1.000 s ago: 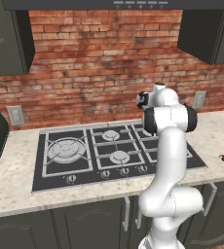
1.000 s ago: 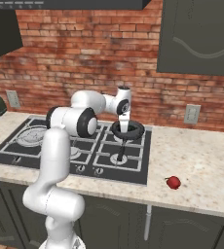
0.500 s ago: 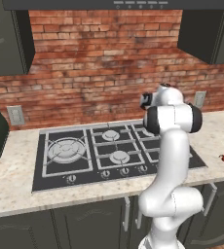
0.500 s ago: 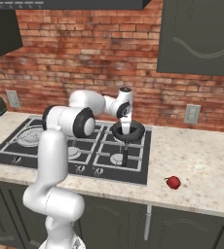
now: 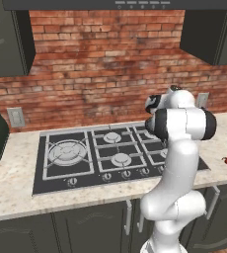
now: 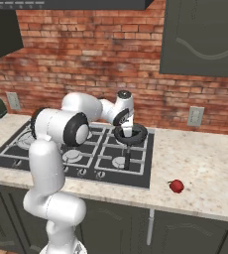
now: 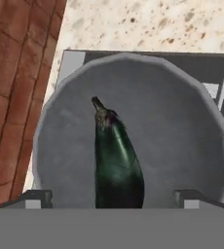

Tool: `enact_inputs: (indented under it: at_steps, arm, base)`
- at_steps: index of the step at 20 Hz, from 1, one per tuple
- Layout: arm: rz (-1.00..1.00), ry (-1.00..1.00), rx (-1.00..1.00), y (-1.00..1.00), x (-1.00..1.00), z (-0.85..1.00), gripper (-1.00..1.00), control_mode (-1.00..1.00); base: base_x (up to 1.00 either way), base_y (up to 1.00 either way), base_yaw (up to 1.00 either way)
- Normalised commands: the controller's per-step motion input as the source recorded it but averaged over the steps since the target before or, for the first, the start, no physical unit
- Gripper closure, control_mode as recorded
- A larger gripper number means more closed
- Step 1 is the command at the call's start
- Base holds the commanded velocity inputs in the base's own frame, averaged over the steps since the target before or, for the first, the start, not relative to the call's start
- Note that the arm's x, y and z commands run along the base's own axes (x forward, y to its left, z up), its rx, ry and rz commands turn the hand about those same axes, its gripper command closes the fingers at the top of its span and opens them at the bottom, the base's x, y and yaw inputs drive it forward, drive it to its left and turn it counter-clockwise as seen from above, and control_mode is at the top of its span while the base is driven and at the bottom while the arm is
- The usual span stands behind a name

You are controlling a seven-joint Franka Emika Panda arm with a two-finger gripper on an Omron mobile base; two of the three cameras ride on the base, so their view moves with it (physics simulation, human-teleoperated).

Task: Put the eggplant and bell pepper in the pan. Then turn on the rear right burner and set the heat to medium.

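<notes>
Your eggplant (image 7: 116,163) lies lengthwise in the pan (image 7: 182,136), stem toward its counter-side rim; gripper (image 7: 113,197) spread, apparently risen slightly.

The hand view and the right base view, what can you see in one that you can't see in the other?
In the hand view, the eggplant lies inside the pan, with the gripper open just above it. In the right base view, the red bell pepper sits on the counter, away from the stove, and you see the white arm and a wall outlet. Both views share the pan, the stove, the brick wall and the speckled counter.
</notes>
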Motion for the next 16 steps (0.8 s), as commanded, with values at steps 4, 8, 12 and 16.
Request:
enact_inputs:
  at_steps: [4, 8, 12, 16]
  arm:
    - [0.00, -0.08, -0.06, 0.00, -0.27, 0.56, -1.00, -1.00]
    - [0.00, -0.05, -0.08, 0.00, -0.42, 0.64, -1.00, -1.00]
    - [0.00, 0.00, -0.13, 0.00, -0.47, 0.64, -1.00, -1.00]
    - [0.00, -0.03, -0.14, 0.00, -0.70, 0.38, -1.00, -1.00]
  base:
    - [0.00, 0.00, 0.00]
    - [0.00, 0.00, 0.00]
    - [0.00, 0.00, 0.00]
    - [0.00, 0.00, 0.00]
